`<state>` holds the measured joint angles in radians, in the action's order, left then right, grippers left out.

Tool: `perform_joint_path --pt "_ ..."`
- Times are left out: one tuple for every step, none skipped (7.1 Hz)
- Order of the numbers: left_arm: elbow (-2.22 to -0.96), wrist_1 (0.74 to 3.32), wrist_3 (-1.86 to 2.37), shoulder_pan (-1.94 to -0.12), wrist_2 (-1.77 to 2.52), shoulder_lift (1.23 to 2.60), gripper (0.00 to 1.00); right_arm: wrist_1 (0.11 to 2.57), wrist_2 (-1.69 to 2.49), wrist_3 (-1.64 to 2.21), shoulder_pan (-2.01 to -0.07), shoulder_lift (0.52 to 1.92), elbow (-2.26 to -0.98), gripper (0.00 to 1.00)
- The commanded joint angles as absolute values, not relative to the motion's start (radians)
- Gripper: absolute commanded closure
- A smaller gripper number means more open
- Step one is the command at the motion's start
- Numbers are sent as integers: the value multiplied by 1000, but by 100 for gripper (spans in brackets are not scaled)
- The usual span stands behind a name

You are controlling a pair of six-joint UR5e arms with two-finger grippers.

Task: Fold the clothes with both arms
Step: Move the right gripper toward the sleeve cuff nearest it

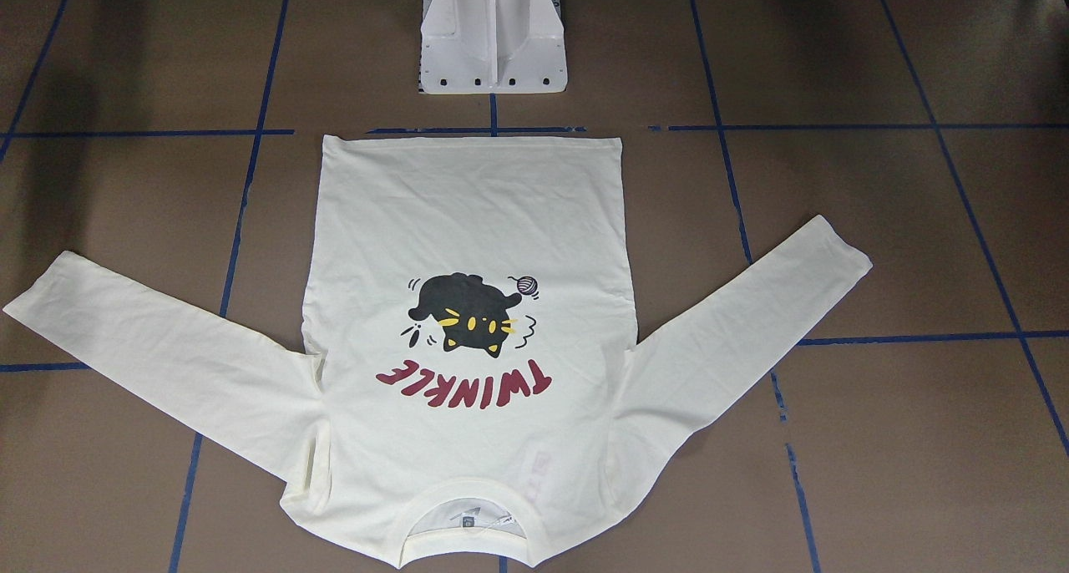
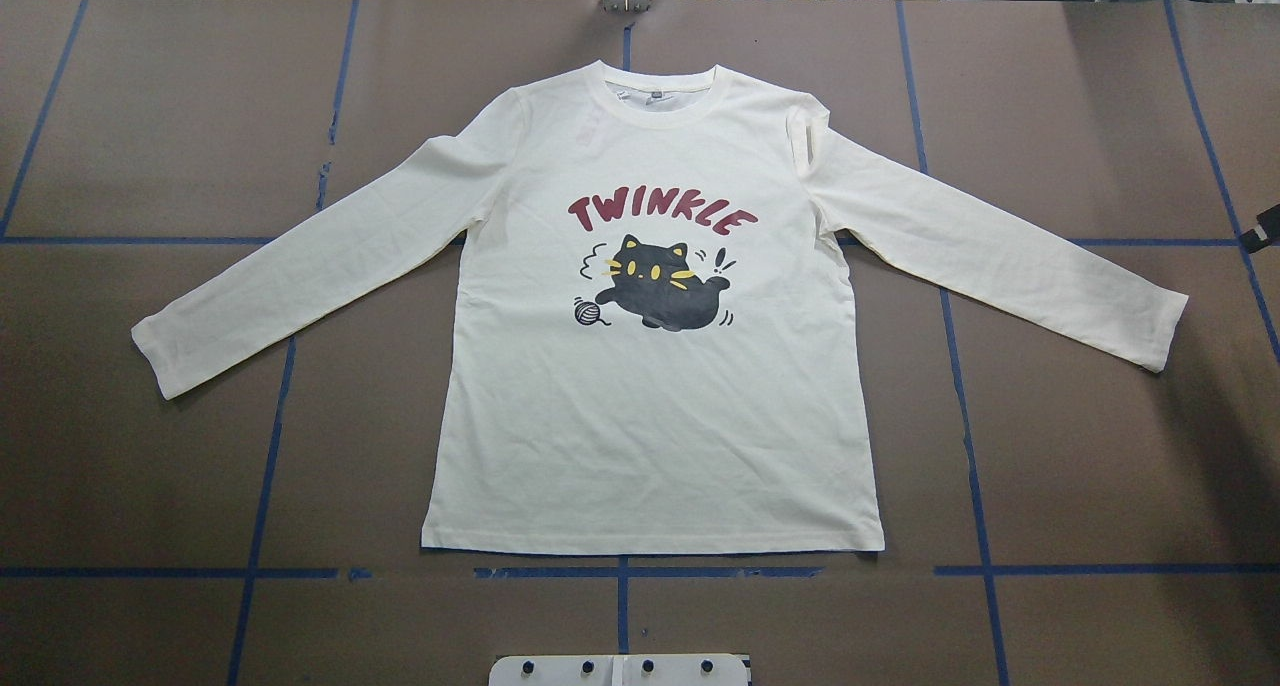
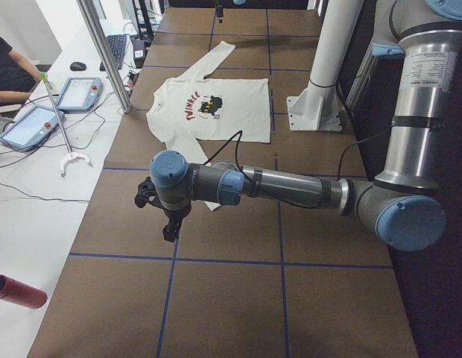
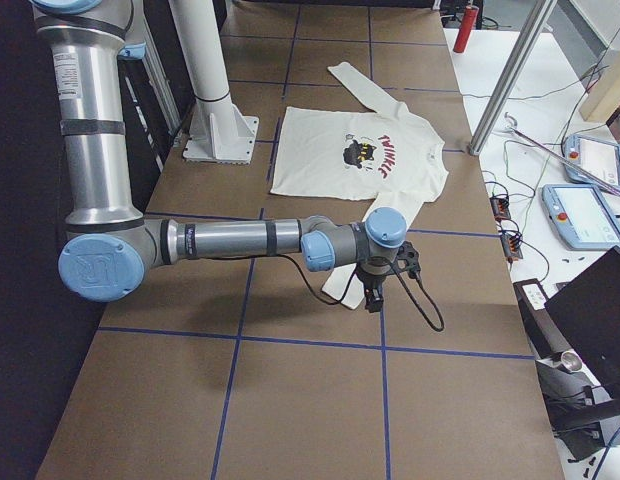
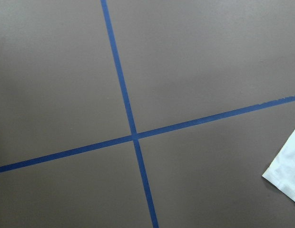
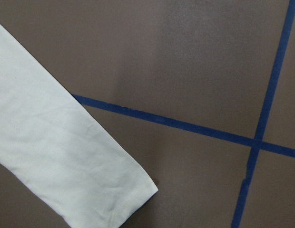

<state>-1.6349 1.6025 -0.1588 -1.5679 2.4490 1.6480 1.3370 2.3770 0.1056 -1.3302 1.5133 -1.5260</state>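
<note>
The clothes are one cream long-sleeve T-shirt (image 2: 650, 426) lying flat, print side up, both sleeves spread out; the black cat and "TWINKLE" lettering face the ceiling (image 1: 468, 214). My left gripper (image 3: 170, 228) hangs over the table just outside the left sleeve's cuff, whose corner shows in the left wrist view (image 5: 286, 172). My right gripper (image 4: 374, 298) hovers by the right sleeve's cuff (image 6: 66, 161). Both grippers show only in the side views, and both are open. Neither touches the cloth.
The white pedestal (image 1: 493, 43) stands just behind the shirt's hem. Blue tape lines (image 2: 270, 406) grid the brown table. Beyond the far edge are a metal post (image 3: 104, 52), teach pendants (image 4: 582, 216), a red cylinder (image 3: 19, 291) and a seated person (image 3: 6, 71).
</note>
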Motion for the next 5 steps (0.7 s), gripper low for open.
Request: perform_joint_path --pt "-1638 1647 -152 -1562 2468 1647 0 1139 2370 321 -1212 1505 -1424 1" --pt "-1637 1666 -153 -1562 2465 1647 0 1099 2370 360 -1207 1505 -1358 10" --pt "-1635 1681 -152 -1562 2462 1647 0 1082 2370 362 -1203 1502 -1341 12" --pt "-1635 1683 -152 -1562 2462 1646 0 1081 2370 364 -1192 1500 -1324 18" --pt "-1632 1684 -153 -1562 2461 1646 0 1084 2368 364 -1186 1467 -1298 19"
